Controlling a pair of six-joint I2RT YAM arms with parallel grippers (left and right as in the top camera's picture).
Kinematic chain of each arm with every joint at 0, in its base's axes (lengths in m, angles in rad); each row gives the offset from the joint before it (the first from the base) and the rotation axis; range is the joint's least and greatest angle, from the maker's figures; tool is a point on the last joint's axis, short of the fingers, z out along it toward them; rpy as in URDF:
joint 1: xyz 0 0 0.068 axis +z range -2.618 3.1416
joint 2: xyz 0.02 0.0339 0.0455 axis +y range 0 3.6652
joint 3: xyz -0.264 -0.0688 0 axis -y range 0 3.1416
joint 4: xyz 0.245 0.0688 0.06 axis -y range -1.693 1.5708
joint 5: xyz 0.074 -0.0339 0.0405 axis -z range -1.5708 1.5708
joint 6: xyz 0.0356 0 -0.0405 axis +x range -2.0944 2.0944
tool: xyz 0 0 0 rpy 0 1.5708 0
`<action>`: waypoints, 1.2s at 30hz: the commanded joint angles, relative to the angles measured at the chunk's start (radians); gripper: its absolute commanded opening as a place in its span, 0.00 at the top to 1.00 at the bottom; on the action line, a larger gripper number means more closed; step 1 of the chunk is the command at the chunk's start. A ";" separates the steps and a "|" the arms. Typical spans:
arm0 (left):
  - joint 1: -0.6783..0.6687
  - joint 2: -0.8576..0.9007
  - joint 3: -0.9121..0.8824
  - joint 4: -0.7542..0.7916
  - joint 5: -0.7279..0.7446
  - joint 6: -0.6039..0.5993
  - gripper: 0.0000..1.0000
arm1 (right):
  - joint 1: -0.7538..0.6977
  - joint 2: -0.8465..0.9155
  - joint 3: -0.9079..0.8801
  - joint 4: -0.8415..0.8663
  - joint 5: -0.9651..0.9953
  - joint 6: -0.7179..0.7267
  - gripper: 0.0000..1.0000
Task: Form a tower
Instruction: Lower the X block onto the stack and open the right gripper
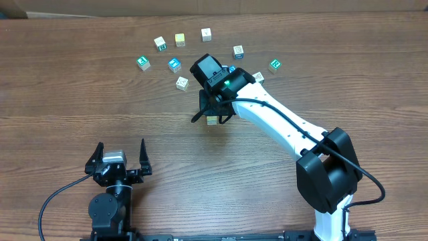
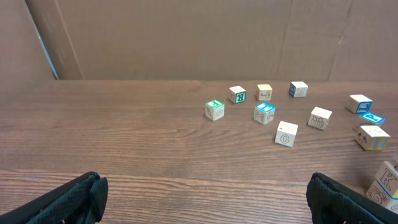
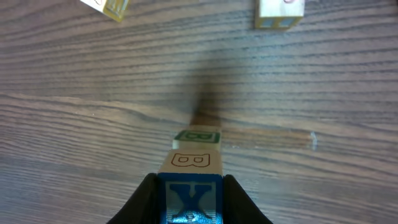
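- Overhead: the right gripper (image 1: 212, 112) hangs over the tower (image 1: 212, 121); the left gripper (image 1: 122, 159) sits well apart from it.
- Left wrist: jaws spread, empty.
- Right wrist: jaws pinch the blue X cube (image 3: 188, 199) atop the tower. It looks light, stiff and tippy, so opposite side faces suit best.

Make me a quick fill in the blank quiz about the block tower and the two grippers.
The right gripper is shut on a cube printed with a blue ___.
Just below it, the tower shows the letter ___.
The left gripper has its jaws ___.
Missing words: X; B; open.
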 commanded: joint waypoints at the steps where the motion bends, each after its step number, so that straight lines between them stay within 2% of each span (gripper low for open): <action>1: 0.010 -0.010 0.006 -0.012 -0.013 0.019 0.00 | 0.005 -0.018 -0.030 0.022 0.000 0.003 0.78; 31: 0.010 -0.010 0.006 -0.012 -0.013 0.019 0.00 | 0.005 -0.018 -0.039 0.047 -0.009 0.001 0.77; 36: 0.010 -0.010 0.006 -0.012 -0.013 0.019 0.01 | 0.005 -0.018 -0.039 0.047 -0.013 0.001 0.71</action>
